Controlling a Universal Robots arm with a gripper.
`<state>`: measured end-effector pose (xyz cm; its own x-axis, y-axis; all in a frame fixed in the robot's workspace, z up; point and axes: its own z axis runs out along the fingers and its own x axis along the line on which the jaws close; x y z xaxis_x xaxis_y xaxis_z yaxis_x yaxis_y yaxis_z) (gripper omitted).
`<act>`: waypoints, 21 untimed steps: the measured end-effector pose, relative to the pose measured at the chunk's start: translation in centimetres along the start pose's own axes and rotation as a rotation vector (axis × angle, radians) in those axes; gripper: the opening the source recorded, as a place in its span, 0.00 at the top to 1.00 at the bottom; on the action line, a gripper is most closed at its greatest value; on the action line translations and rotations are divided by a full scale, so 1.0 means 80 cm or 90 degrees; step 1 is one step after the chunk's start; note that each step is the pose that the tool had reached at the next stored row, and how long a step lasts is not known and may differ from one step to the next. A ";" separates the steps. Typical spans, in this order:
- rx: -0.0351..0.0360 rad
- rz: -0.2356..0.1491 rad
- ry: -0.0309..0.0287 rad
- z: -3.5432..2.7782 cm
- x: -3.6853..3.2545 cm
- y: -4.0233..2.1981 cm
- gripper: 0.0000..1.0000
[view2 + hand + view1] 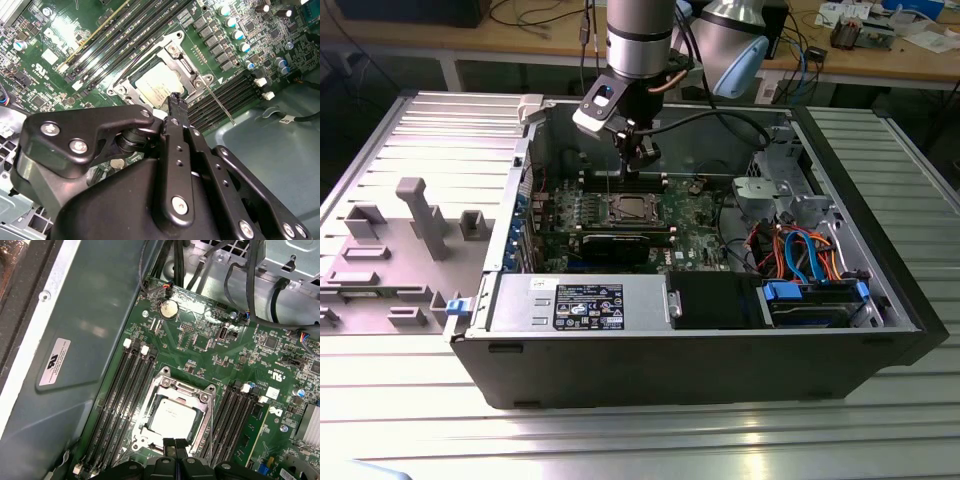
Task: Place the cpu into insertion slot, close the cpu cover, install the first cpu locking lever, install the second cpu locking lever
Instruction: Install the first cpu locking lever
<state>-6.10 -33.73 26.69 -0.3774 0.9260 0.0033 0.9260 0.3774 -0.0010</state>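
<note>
1. Directly above the insertion slot, the gripper hangs with its fingertips pressed together, holding nothing.
2. Beneath it, the cpu lies flat in the slot at the middle of the motherboard, between two banks of memory slots. The cpu cover lies down around it.
3. Light, rigid and fragile, the cpu probably tolerates touch only at its edges; framed by the cover, it offers little to grip.
4. Beyond one socket corner, a thin lever rod slants out over the memory slots. It looks springy and slick, probably best caught near its free end.
</note>
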 end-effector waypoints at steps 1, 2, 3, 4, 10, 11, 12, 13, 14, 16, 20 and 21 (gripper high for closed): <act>0.0000 -0.004 0.0000 0.0000 0.0000 0.0000 0.89; 0.0000 -0.009 0.0000 0.0000 0.0000 0.0000 0.89; 0.0001 -0.012 0.0000 0.0000 0.0000 0.0000 0.89; 0.0001 -0.013 0.0000 0.0000 0.0000 0.0000 0.89; 0.0001 -0.016 0.0000 0.0000 0.0000 0.0000 0.89; 0.0001 -0.017 0.0000 0.0000 0.0000 0.0000 0.89; 0.0001 -0.017 0.0000 0.0000 0.0000 0.0000 0.89; 0.0001 -0.018 0.0000 0.0000 0.0000 0.0000 0.89; 0.0001 -0.018 0.0000 0.0000 0.0000 0.0000 0.89; 0.0001 -0.020 0.0000 0.0000 0.0000 0.0000 0.89; 0.0001 -0.023 0.0000 0.0000 0.0000 0.0000 0.89; 0.0001 -0.028 0.0000 0.0000 0.0000 0.0000 0.89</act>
<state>-6.10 -33.73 26.69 -0.4177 0.9086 0.0033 0.9086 0.4177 -0.0010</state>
